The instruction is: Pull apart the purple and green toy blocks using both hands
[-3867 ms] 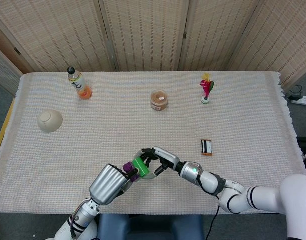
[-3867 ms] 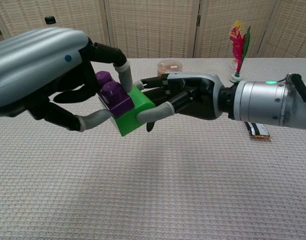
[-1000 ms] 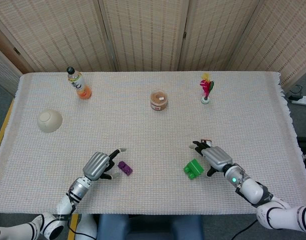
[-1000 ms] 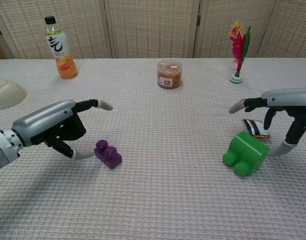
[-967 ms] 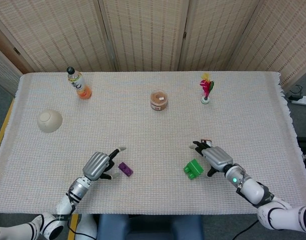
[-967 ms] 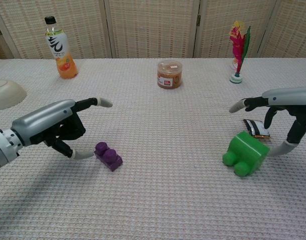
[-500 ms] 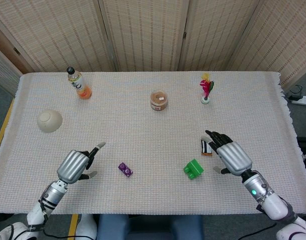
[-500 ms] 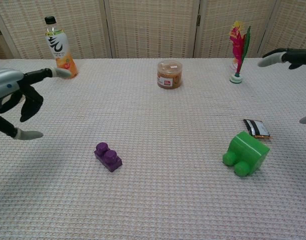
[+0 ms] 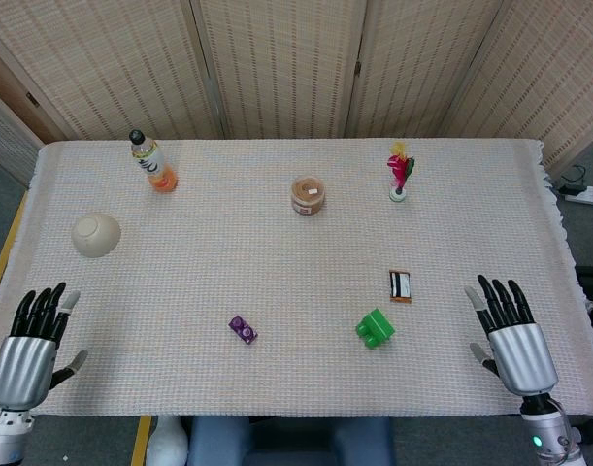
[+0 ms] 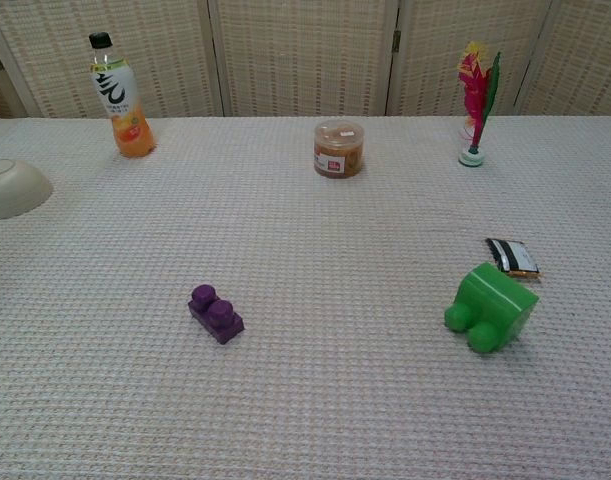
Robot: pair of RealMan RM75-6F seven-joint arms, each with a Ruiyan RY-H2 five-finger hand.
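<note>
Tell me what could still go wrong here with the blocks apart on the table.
Little, probably. The green block lies tipped on its side with its studs sideways, so a nudge might roll it toward the small packet just behind it. Both robot hands, left and right, sit open at the table's near corners; a careless sweep inward could knock the purple block.

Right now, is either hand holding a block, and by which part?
Nothing is held. The left hand and right hand are empty, fingers spread; the purple block and green block lie apart.

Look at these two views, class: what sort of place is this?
Probably an indoor robot test room: a table under a woven white cloth, pale folding woven screens behind, and unrelated props, like a feathered pink shuttlecock.
</note>
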